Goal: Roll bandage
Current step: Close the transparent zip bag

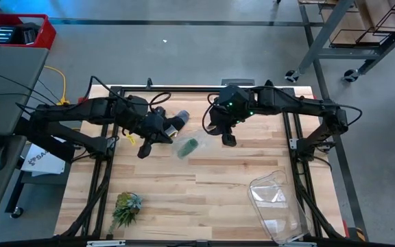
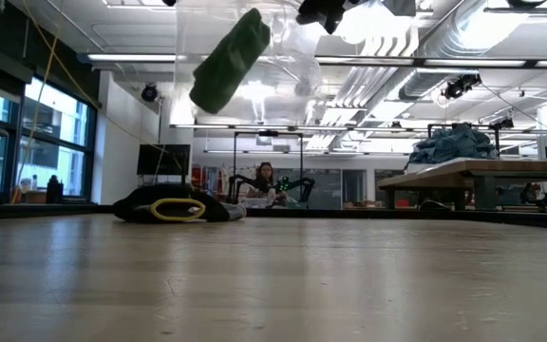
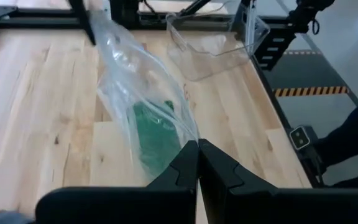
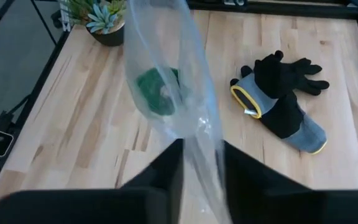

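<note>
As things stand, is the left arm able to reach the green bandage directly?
Probably not. The bandage hangs inside a clear plastic bag held up between both arms, and the left tool is shut on the bag's edge, so the film is in the way.

The left arm reaches in from the table's left side, elbow bent, wrist angled toward the middle; its left gripper [image 1: 145, 147] hangs above the surface with both fingers [image 3: 185, 167] pressed flat together, pinching a clear plastic bag [image 3: 138, 87] at one edge; the right arm stretches in from the right side, forearm level, wrist turned down; the right gripper [image 1: 226, 136] sits raised near the table's middle, its two fingers [image 4: 166, 165] standing slightly apart on either side of the bag's other edge.
</note>
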You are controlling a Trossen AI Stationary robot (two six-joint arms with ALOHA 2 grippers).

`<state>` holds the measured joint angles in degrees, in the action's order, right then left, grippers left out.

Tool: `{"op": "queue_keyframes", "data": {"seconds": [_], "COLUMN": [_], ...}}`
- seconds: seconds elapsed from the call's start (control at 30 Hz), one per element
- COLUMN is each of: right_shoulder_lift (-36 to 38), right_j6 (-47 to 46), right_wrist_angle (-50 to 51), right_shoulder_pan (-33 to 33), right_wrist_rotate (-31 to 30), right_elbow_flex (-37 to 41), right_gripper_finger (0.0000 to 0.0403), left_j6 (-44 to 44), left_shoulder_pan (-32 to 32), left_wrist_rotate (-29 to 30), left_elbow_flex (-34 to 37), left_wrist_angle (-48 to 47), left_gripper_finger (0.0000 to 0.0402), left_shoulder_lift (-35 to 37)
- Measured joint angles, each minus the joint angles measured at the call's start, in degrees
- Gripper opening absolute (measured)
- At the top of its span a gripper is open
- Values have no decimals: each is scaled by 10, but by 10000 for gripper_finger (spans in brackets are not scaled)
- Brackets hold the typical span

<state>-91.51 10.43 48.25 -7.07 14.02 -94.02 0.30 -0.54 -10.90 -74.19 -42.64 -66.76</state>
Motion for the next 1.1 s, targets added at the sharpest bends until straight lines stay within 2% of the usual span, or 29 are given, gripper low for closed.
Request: {"op": "queue_keyframes", "data": {"seconds": [0.1, 0.17, 0.3, 0.43, 0.57, 0.83, 1.1], "right_shoulder_lift": [0, 0, 0, 0, 0, 1, 1], "right_j6": [0, -3, -13, -12, -14, -14, -13], "right_wrist_angle": [6, 8, 31, 58, 64, 114, 92], "right_shoulder_pan": [1, 1, 1, 2, 1, 0, 0], "right_wrist_rotate": [5, 12, 25, 29, 27, 26, 24], "right_elbow_flex": [0, 0, 0, 0, 0, 1, -8], "right_gripper_finger": [31, 9, 3, 1, 1, 0, 0], "left_j6": [0, 0, 1, 22, 38, 49, 59], "left_shoulder_pan": [0, -1, -3, -3, -3, -2, -2], "left_wrist_rotate": [2, 3, 12, 57, 99, 101, 101], "left_elbow_flex": [0, 0, 0, 0, 0, 2, 1], "left_wrist_angle": [-9, -21, -64, -111, -119, -171, -118], "left_gripper_finger": [0, 0, 0, 0, 0, 0, 0], "left_shoulder_lift": [0, 0, 0, 1, 3, 5, 2]}}
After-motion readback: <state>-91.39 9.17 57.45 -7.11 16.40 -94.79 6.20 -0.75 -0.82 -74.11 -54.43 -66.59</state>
